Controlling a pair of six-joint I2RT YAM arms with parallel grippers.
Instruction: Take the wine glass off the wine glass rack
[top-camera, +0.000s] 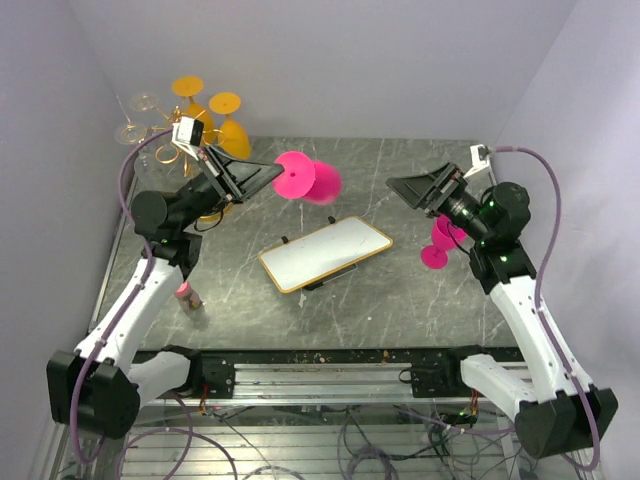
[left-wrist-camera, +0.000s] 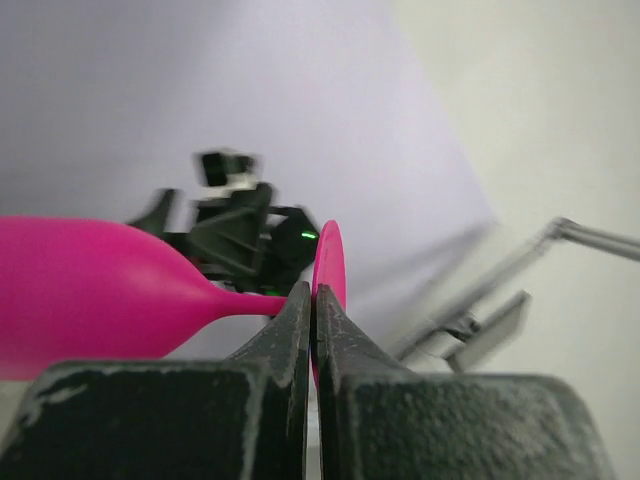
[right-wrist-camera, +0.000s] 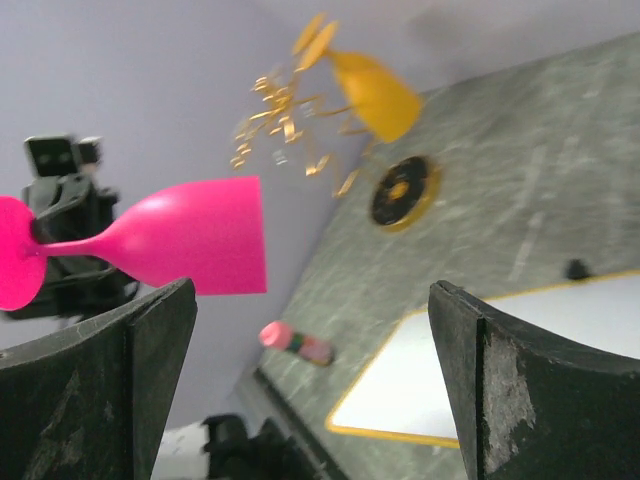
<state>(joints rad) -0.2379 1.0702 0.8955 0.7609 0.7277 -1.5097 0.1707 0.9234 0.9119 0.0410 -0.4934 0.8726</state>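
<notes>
while left gripper (left-wrist-camera: 312, 300) pinches wine glass (left-wrist-camera: 90, 300) foot midair, right gripper (right-wrist-camera: 312, 375) wide, empty

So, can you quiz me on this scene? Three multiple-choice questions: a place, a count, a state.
1. Where is the glass that the left end effector holds? A on the tray; B in the air over the table; C hanging on the rack.
2. How many pink glasses show from above? A one; B two; C four.
3. The right end effector is: A open; B shut on a glass; C shut on nothing.
1 B: pinched by its foot, away from tray and rack. 2 B: the held one and a second glass at the table's right. 3 A: its fingers stand wide apart, nothing between.
</notes>
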